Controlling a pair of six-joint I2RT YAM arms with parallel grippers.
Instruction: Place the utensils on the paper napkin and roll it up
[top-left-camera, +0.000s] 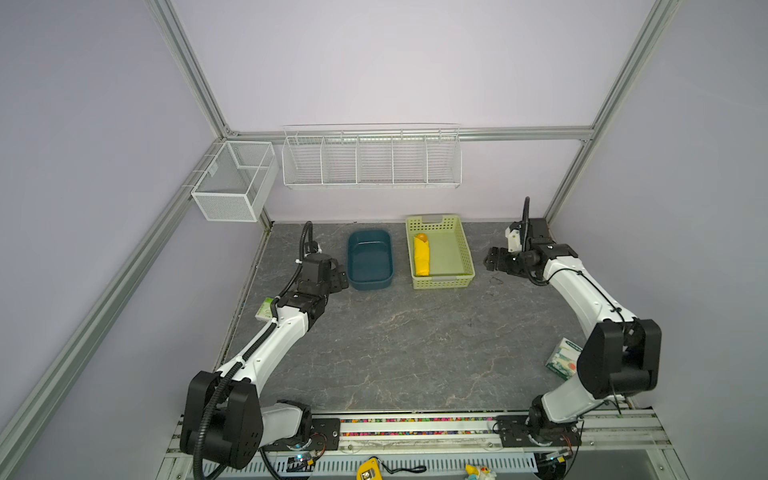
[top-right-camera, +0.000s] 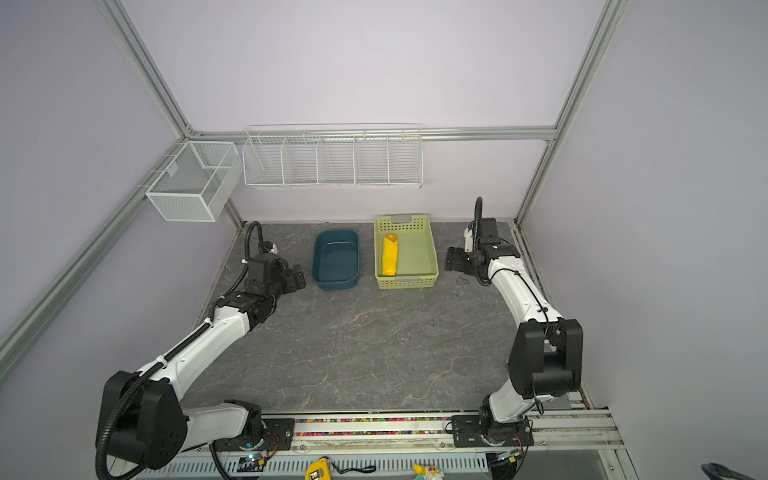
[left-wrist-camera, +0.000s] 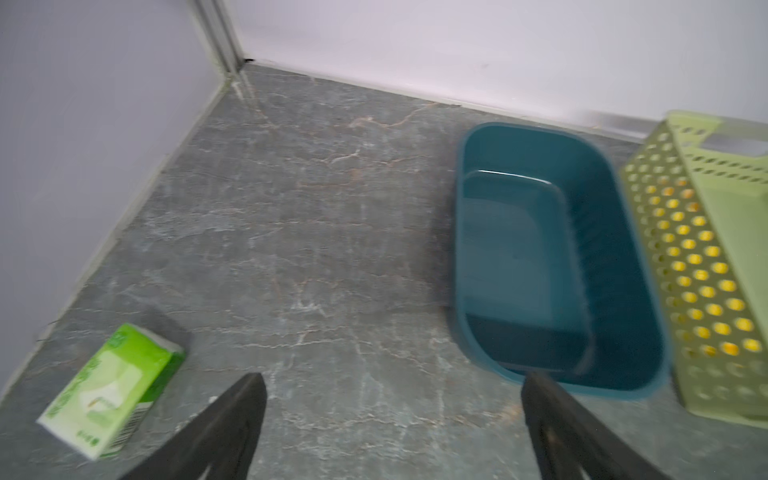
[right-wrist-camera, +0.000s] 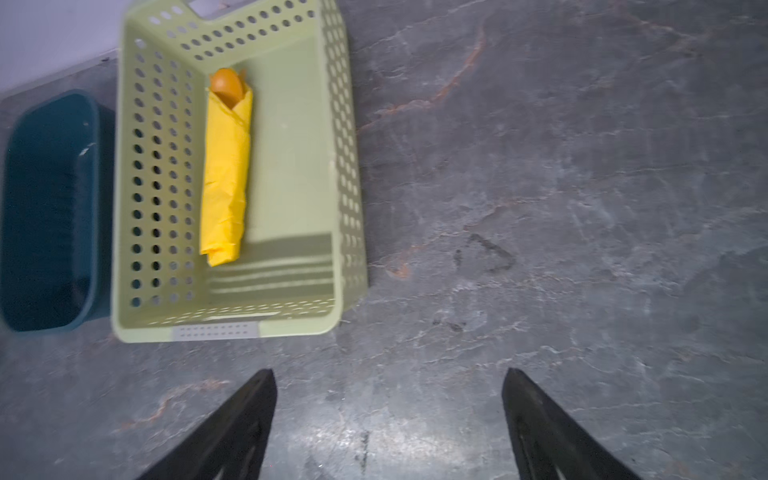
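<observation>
Lilac walls (top-left-camera: 395, 62), grey marbled tabletop (top-left-camera: 395, 353)

Open: tabletop (top-left-camera: 395, 340) centre | Back: teal tub (top-left-camera: 370, 284) and green perforated basket (top-left-camera: 442, 283) stood apart, narrow gap between | Basket: rolled paper napkin (top-left-camera: 422, 259) took left half | Edges: tissue pack (top-left-camera: 563, 359) right, green-white packet (top-left-camera: 264, 309) left

One rolled paper napkin (top-left-camera: 421, 259); one spoon (top-left-camera: 421, 237) visible. One green basket (top-left-camera: 467, 257) and one teal tub (top-left-camera: 370, 286), upper centre. Two packs: green-white packet (top-left-camera: 264, 308) left, white-and-teal pack (top-left-camera: 563, 359) lower right. Two racks above: mesh box (top-left-camera: 235, 180), wire shelf (top-left-camera: 371, 158).
</observation>
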